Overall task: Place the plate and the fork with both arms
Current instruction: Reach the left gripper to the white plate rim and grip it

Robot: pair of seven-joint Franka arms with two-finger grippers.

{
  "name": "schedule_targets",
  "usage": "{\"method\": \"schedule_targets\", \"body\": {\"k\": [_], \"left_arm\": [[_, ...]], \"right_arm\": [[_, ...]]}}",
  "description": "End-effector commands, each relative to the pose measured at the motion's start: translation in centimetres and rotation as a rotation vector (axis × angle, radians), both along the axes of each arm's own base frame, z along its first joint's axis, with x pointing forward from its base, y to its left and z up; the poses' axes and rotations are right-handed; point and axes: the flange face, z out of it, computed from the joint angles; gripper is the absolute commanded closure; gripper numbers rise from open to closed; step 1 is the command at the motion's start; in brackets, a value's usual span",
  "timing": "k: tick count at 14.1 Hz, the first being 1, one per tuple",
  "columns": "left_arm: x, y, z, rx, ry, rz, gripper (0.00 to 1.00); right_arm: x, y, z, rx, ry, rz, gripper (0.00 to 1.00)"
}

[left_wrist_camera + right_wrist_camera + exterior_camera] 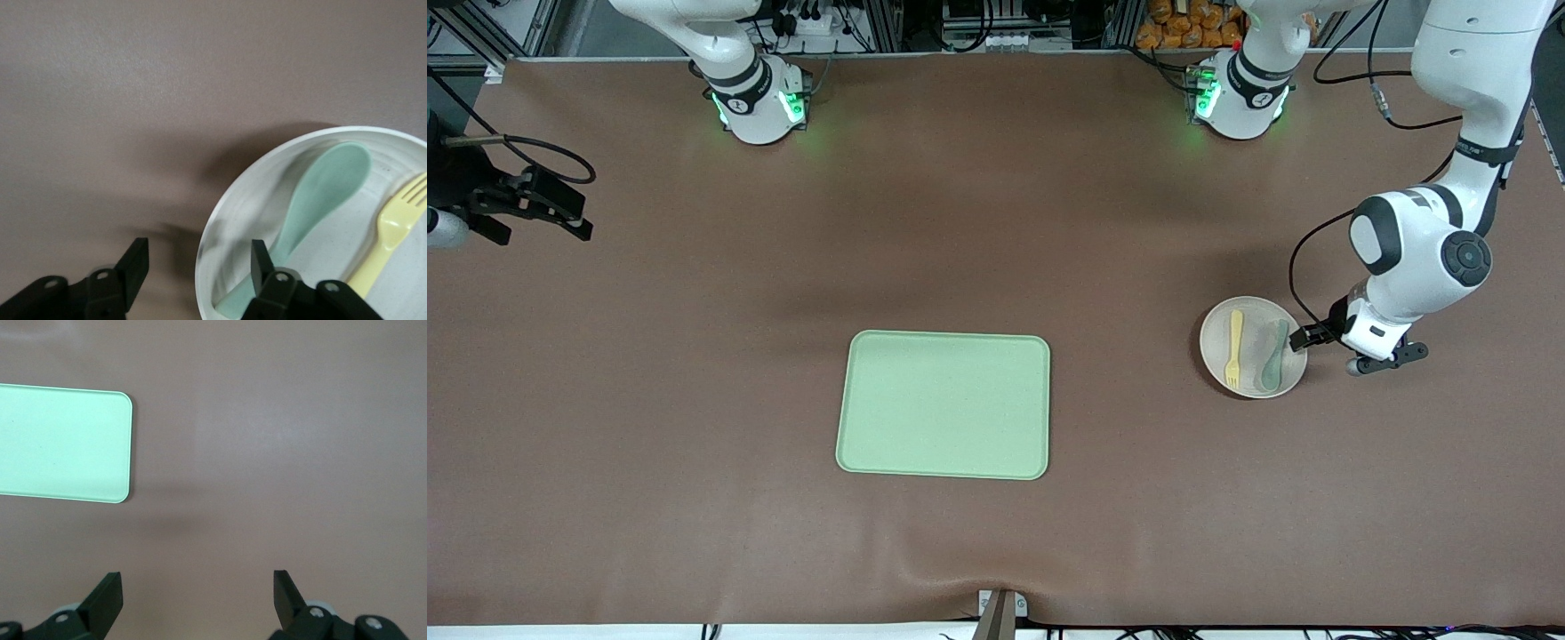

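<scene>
The small speckled plate (1254, 320) lies toward the left arm's end of the table. On it lie the pale yellow fork (1234, 345) and a grey-green spoon (1273, 357), side by side. My left gripper (1307, 336) is low at the plate's edge, open and astride the rim. In the left wrist view the left gripper (198, 252) has one finger (260, 257) inside the plate (267, 193) over the spoon (320, 193) handle, the other outside on the cloth; the fork (393, 223) lies beside the spoon. My right gripper (580, 216) waits open and empty over the right arm's end of the table.
A rectangular light green tray (943, 404) lies mid-table, nearer the front camera than the arm bases; its corner shows in the right wrist view (60, 443). Brown cloth covers the table. A small bracket (1000, 609) sits at the front edge.
</scene>
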Motion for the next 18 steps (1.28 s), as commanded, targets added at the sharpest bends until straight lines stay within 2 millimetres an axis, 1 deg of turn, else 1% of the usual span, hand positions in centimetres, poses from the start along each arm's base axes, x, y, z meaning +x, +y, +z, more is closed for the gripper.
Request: {"method": "schedule_targets", "body": {"k": [1, 6, 7, 8, 9, 10, 11, 12, 13, 15, 18], "left_arm": [[0.3, 0.3, -0.5, -0.012, -0.009, 0.005, 0.41], [0.4, 0.3, -1.3, -0.024, -0.007, 0.030, 0.58], [0.4, 0.3, -1.3, -0.024, -0.009, 0.030, 0.66], [0.5, 0.3, -1.3, -0.025, -0.009, 0.031, 0.69], [0.7, 0.1, -1.4, -0.026, -0.010, 0.027, 0.70], [0.9, -0.1, -1.6, -0.030, -0.009, 0.029, 0.75], [1.1, -0.2, -1.9, -0.042, -0.009, 0.045, 0.85], [1.5, -1.0, -2.1, -0.066, -0.011, 0.060, 0.97], [1.7, -1.5, -1.9, -0.082, -0.017, 0.073, 1.00], [2.4, -2.6, -1.6, -0.097, -0.027, 0.068, 1.00], [3.1, -3.5, -0.8, -0.113, -0.043, 0.070, 1.00]], "right_arm": [[0.2, -0.5, 0.4, 0.018, -0.001, 0.007, 0.00], [0.2, -0.4, 0.4, 0.018, -0.003, 0.009, 0.00], [0.2, -0.5, 0.4, 0.019, -0.003, 0.007, 0.00], [0.2, -0.5, 0.4, 0.019, -0.003, 0.007, 0.00], [0.2, -0.5, 0.4, 0.019, -0.003, 0.007, 0.00], [0.2, -0.5, 0.4, 0.019, -0.003, 0.007, 0.00], [0.2, -0.5, 0.4, 0.018, -0.001, 0.007, 0.00], [0.3, -0.4, 0.3, 0.019, -0.001, 0.009, 0.00], [0.3, -0.5, 0.3, 0.019, -0.001, 0.007, 0.00], [0.3, -0.5, 0.3, 0.019, -0.001, 0.007, 0.00], [0.3, -0.5, 0.3, 0.019, -0.001, 0.007, 0.00]]}}
